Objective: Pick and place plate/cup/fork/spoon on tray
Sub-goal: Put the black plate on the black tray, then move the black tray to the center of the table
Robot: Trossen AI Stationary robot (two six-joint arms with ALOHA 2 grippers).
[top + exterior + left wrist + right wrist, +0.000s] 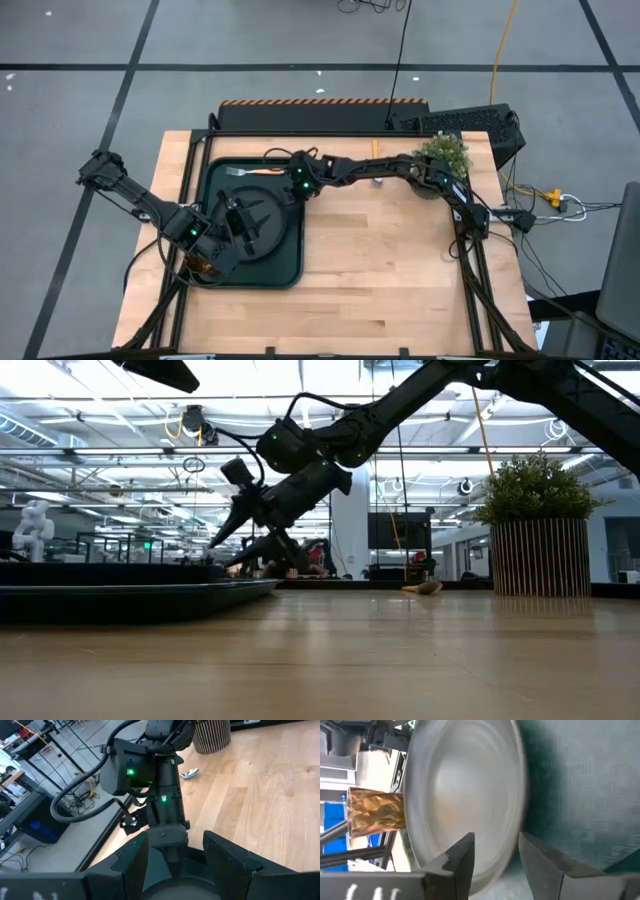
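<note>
The dark green tray (222, 182) lies on the table's left half. The round dark plate (272, 236) rests flat on it, and the amber cup (200, 266) stands at the tray's near left corner. The fork (252, 172) lies on the tray's far part, tines to the left. The spoon (190, 772) lies on the bare wood by the plant pot. My right gripper (283, 190) hangs open above the tray's far right part, slanting down toward the plate (465, 795) and cup (375, 812), holding nothing. My left gripper (243, 228) is open over the plate.
A potted plant (440, 160) stands at the table's far right, with the spoon (425, 588) to the left of it. The right arm reaches across the table's far half. Bare wood (400, 270) lies to the right of the tray and toward the near edge.
</note>
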